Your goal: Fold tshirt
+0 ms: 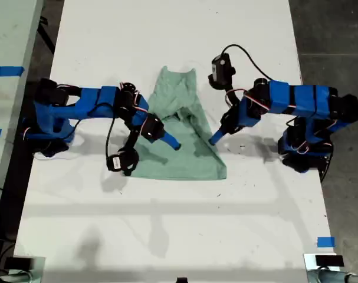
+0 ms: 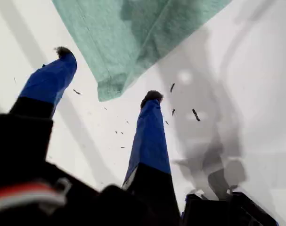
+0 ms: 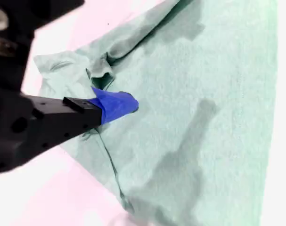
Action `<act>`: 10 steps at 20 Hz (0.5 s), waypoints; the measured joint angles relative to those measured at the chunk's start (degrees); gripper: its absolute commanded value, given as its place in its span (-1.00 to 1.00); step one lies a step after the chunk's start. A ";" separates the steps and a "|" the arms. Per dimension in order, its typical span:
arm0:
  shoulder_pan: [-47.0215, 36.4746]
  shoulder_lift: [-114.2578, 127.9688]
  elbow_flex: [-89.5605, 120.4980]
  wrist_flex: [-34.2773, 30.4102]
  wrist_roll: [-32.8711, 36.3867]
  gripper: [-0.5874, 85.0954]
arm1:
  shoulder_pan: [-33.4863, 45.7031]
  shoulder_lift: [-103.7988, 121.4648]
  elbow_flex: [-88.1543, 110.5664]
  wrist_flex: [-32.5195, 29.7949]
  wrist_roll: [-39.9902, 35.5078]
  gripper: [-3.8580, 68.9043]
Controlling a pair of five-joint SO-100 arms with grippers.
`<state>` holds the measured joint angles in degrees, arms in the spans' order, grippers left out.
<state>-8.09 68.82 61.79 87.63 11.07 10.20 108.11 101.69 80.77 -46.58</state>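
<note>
White bench (image 1: 167,224) over grey floor (image 1: 332,35); blue tape marks (image 1: 325,242) near the bench edge. The tshirt (image 1: 184,135) lies mid-bench, partly folded. Our first gripper (image 1: 213,141) hovers at its edge on the exterior view's right, jaws apart, empty. Our second gripper (image 1: 176,144) reaches over the cloth; we cannot tell how its jaws stand.

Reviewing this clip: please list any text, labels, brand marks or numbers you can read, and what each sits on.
None readable in any view.
The tshirt is plain, no print or tag showing.
The blue tape on my first gripper and my second gripper carries no lettering.
The blue tape marks on the white table are blank.
</note>
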 measured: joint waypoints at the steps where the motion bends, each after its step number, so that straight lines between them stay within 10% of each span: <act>1: 1.14 3.16 4.13 -1.93 -2.11 -0.18 | -1.05 0.00 1.14 -0.88 0.79 0.02; 10: 3.25 34.10 43.24 -18.37 -10.46 -0.19 | -8.88 2.02 8.44 -3.16 8.00 0.07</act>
<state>-4.83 102.92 105.03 69.26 0.62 1.32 110.13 110.13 77.61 -38.58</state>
